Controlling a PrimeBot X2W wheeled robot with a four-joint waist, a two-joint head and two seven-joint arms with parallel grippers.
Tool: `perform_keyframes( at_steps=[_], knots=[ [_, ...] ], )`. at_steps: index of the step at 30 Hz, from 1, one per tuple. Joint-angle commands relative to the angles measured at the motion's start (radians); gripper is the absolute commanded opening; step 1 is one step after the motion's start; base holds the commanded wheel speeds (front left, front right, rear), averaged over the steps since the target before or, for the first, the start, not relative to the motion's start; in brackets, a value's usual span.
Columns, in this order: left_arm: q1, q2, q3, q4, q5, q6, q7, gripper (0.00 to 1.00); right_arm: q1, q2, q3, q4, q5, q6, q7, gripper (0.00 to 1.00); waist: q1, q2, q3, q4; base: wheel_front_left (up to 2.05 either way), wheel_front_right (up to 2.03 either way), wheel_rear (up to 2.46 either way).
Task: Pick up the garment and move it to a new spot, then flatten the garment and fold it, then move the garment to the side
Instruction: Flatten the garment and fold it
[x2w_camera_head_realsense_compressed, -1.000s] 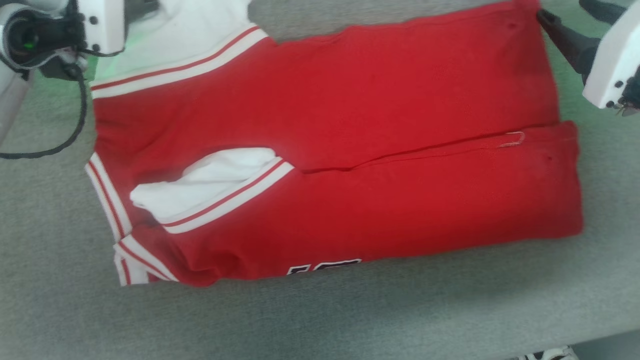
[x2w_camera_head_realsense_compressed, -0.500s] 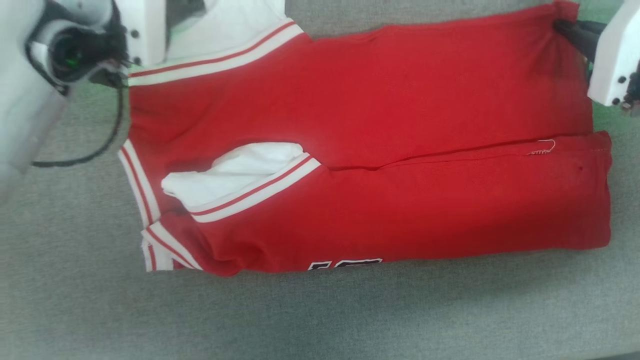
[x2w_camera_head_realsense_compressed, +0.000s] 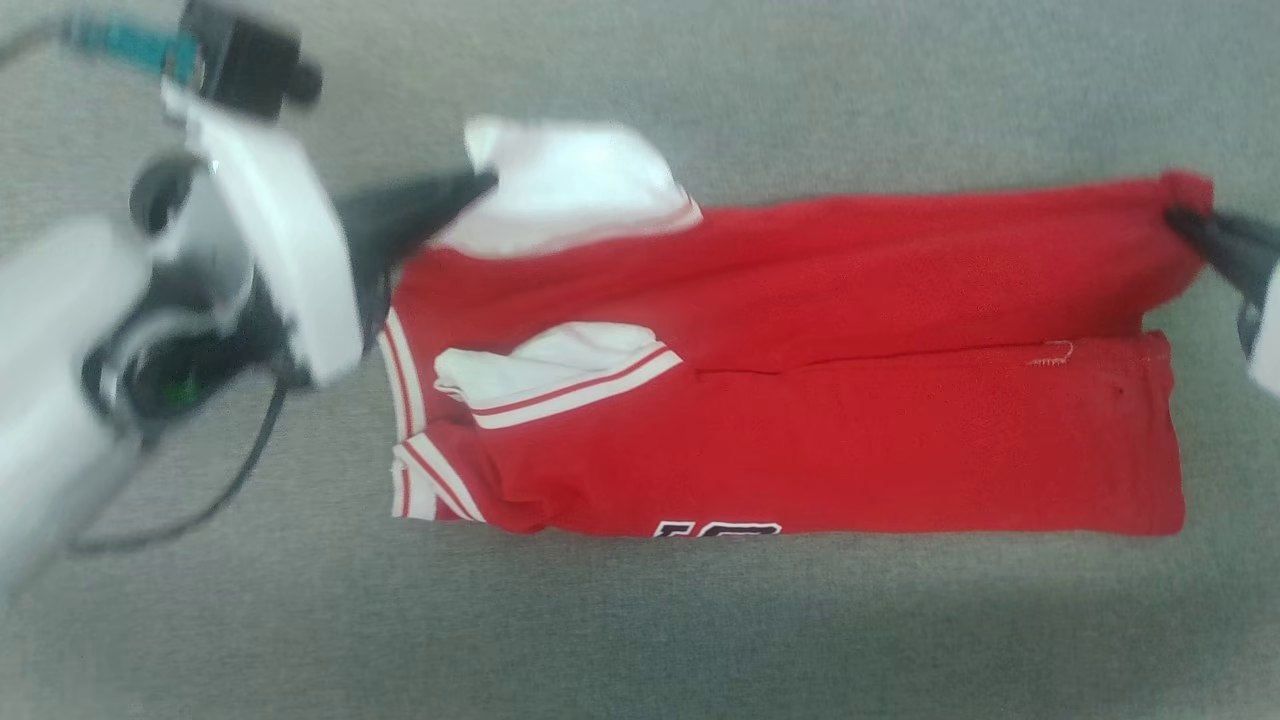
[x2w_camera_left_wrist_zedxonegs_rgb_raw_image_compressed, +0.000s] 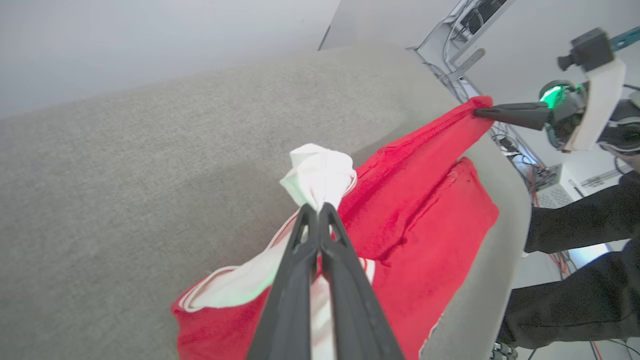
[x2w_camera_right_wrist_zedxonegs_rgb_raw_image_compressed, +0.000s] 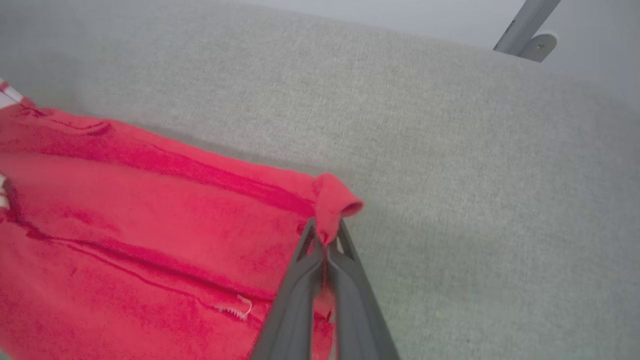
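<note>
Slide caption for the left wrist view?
Left gripper pinches the garment by its white fabric; right gripper clamps the far red corner.

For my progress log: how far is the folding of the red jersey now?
Done: the near long side of the jersey is folded over on the grey surface. In hand: the left end effector pinches the far edge's white corner, the right end effector its red corner. Left: finishing the fold, moving it aside.

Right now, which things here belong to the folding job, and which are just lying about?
Job:
jersey
left gripper, shut on the jersey's white corner
right gripper, shut on its red corner
table under it

Lying about:
person in dark clothes
metal bracket
</note>
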Motion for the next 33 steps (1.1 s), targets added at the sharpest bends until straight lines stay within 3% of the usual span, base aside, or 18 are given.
perform_keyframes(
  at_steps=[1,10,13,17,26,27,28,30,33],
  knots=[
    [0.056,0.037,-0.003,-0.054,-0.005,-0.003,-0.041,0.00,0.061,-0.018,-0.018,-0.029,0.014,0.000,-0.014,0.00,0.0000,-0.0001,-0.036,0.024,0.00,0.00,0.00],
    [0.320,0.218,-0.019,-0.299,-0.041,-0.003,-0.266,0.00,0.325,-0.057,-0.125,-0.137,0.042,0.000,-0.092,0.00,0.0000,-0.0001,-0.054,0.030,0.00,0.00,0.00],
    [0.405,0.244,-0.050,-0.336,-0.036,-0.003,-0.319,0.00,0.405,-0.055,-0.153,-0.154,0.041,0.000,-0.112,0.00,0.0000,-0.0001,-0.051,0.031,0.00,0.00,0.00],
    [0.480,0.205,-0.088,-0.294,-0.030,-0.003,-0.368,0.00,0.460,-0.040,-0.166,-0.154,0.008,0.000,-0.145,0.00,0.0000,-0.0001,-0.037,0.033,0.00,0.00,0.00],
    [0.510,0.049,-0.129,-0.063,-0.010,-0.003,-0.420,0.00,0.414,0.013,-0.112,-0.089,-0.046,0.000,-0.187,0.00,0.0000,-0.0001,-0.017,0.030,0.00,0.00,0.00],
    [0.505,0.043,-0.131,-0.036,0.006,-0.002,-0.427,0.00,0.408,0.016,-0.109,-0.082,-0.048,0.000,-0.191,0.09,0.0000,-0.0001,-0.018,0.030,0.00,0.00,0.00],
    [0.501,0.033,-0.135,-0.009,0.022,-0.002,-0.433,0.00,0.403,0.018,-0.105,-0.078,-0.048,0.000,-0.195,0.34,0.0000,-0.0001,-0.019,0.031,0.00,0.00,0.00],
    [0.498,0.009,-0.132,0.031,0.045,-0.002,-0.459,0.31,0.404,0.018,-0.108,-0.077,-0.037,0.000,-0.201,1.00,0.0000,-0.0001,-0.026,0.033,0.00,0.00,0.00],
    [0.516,-0.021,-0.111,0.063,0.066,-0.002,-0.492,0.68,0.427,0.006,-0.128,-0.090,-0.009,0.000,-0.204,1.00,0.0000,-0.0001,-0.041,0.041,0.00,0.00,0.00]
  ],
)
